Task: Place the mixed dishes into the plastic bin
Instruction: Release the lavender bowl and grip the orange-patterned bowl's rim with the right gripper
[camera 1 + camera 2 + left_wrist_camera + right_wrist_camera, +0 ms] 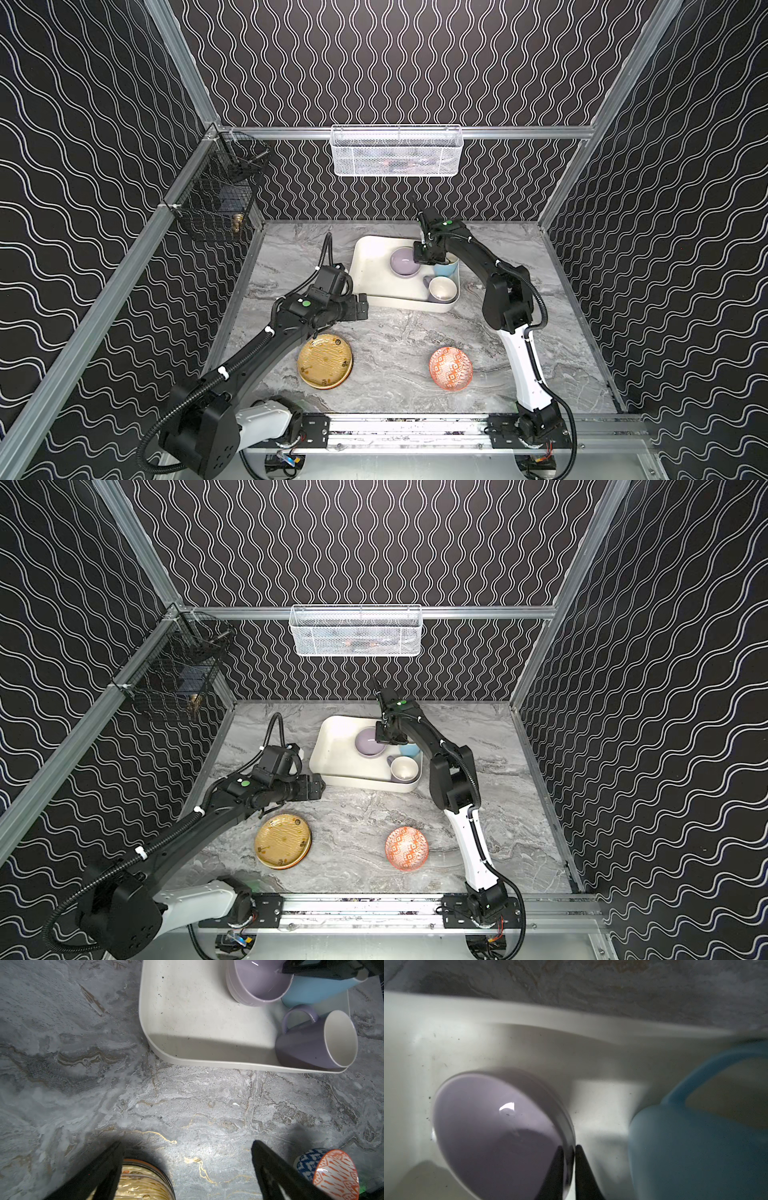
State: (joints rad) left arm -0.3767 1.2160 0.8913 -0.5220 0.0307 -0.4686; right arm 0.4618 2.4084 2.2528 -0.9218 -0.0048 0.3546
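In the bin we saw a bowl, a far mug to its right, a near mug before that; before the bin, plates left, second bowl right.

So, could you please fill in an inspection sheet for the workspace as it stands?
Surface: grey marbled tabletop, no spills seen.
Job's things: plastic bin holds lavender bowl, light-blue mug and lavender mug; tan-gold plate and patterned bowl are on the table, outside the bin.
Clutter: dark specks on the bin floor; otherwise nothing seen.
Grippers: left gripper open above bare table; right gripper nearly closed astride the lavender bowl's rim, grip unclear.
Cables: black conduits run along both arms, off the tabletop.
Surroundings: white mesh basket on the back rail, black wire basket at the left rail.
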